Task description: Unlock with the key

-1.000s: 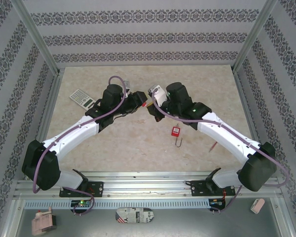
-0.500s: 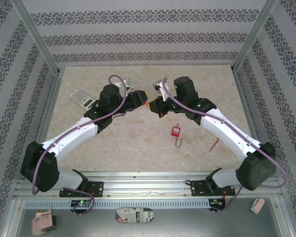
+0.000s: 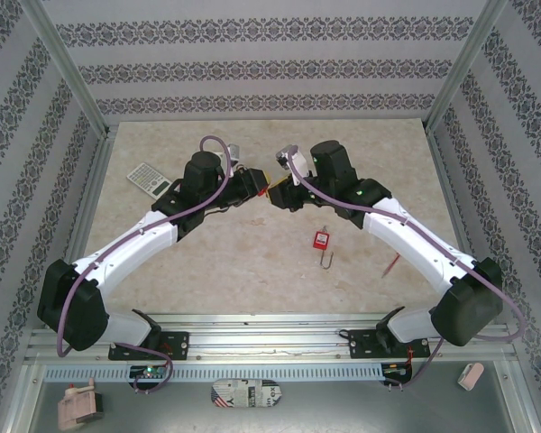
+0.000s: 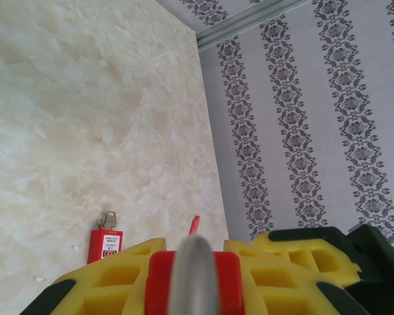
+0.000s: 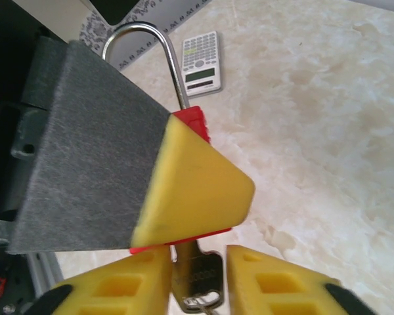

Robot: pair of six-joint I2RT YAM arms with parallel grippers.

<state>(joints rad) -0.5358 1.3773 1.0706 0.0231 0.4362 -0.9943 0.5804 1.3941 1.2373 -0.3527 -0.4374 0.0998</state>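
While the left pincer (image 4: 194, 266) squeezes the red padlock (image 5: 190, 121), I think the key should be turned slowly. It should go round only, with no pushing sideways. The lock has to stay steady, or the key may bend or slip out.

The left arm reaches from its base up and across to the red padlock, lifted off the worktop (image 3: 252, 271). Its yellow fingers (image 5: 197, 190) are shut on the body of the red padlock. The silver loop (image 5: 141, 29) sticks out past them.

Just under the red padlock in the right wrist view is the key (image 5: 196, 272). It looks pushed into the bottom of the lock. The right pincer (image 5: 197, 259) is opening around the head of the key, right beside the red padlock.

The right arm comes in from the right of the red padlock. It is bent at the elbow, and its wrist is close to the other wrist.

A second padlock (image 3: 322, 240) lies flat on the worktop, to the right of the red padlock and nearer the bases.
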